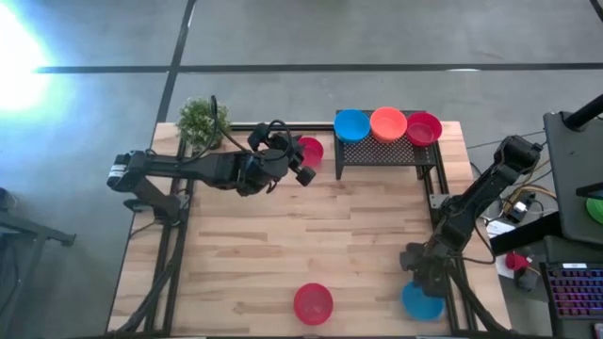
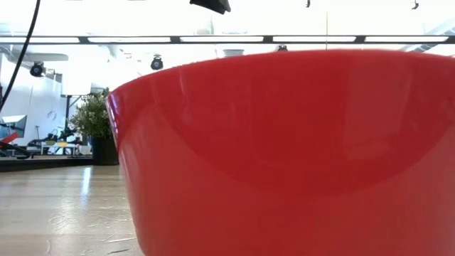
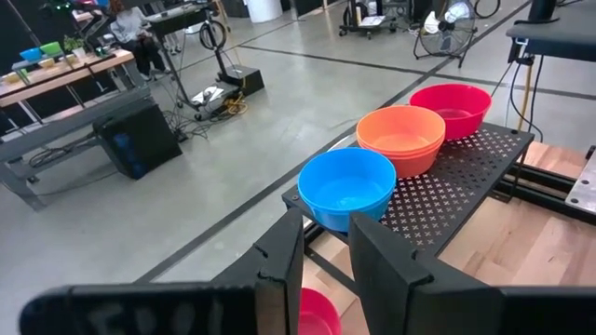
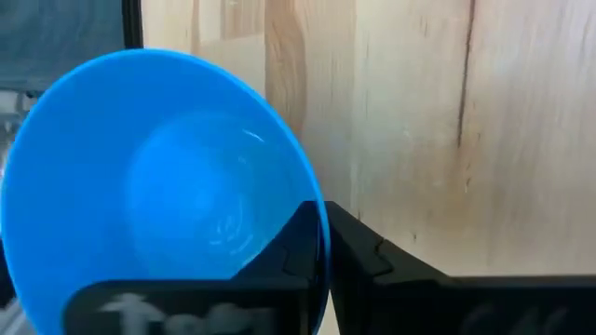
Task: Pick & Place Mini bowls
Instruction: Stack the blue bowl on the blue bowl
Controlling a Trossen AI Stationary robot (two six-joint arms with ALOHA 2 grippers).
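On the black perforated rack (image 1: 386, 151) at the far edge stand a blue bowl (image 3: 347, 189), stacked orange bowls (image 3: 402, 138) and a red bowl (image 3: 450, 107). My left gripper (image 1: 304, 166) hovers left of the rack, part open and empty. Another red bowl (image 1: 313, 303) rests on the table at the near edge and fills the low view (image 2: 284, 156). My right gripper (image 1: 415, 273) is at the near right corner, shut on a blue mini bowl (image 1: 421, 301). A red mini bowl is beyond my left gripper's two fingers; only a sliver of the bowl shows in the gap. The bowl sits below the fingers, on the table. My right gripper (image 4: 323, 219) pinches the blue bowl's rim (image 4: 322, 244), one finger (image 4: 279, 256) inside the bowl and one finger (image 4: 382, 265) outside. The fingers come from above. The bowl stays upright with its mouth up; whether its base is on the table, I cannot tell.
A small green potted plant (image 1: 201, 121) stands at the far left corner, close to my left arm. The wooden tabletop (image 1: 283, 245) lies between the arms. A desk with a keyboard (image 1: 575, 292) stands off the right side.
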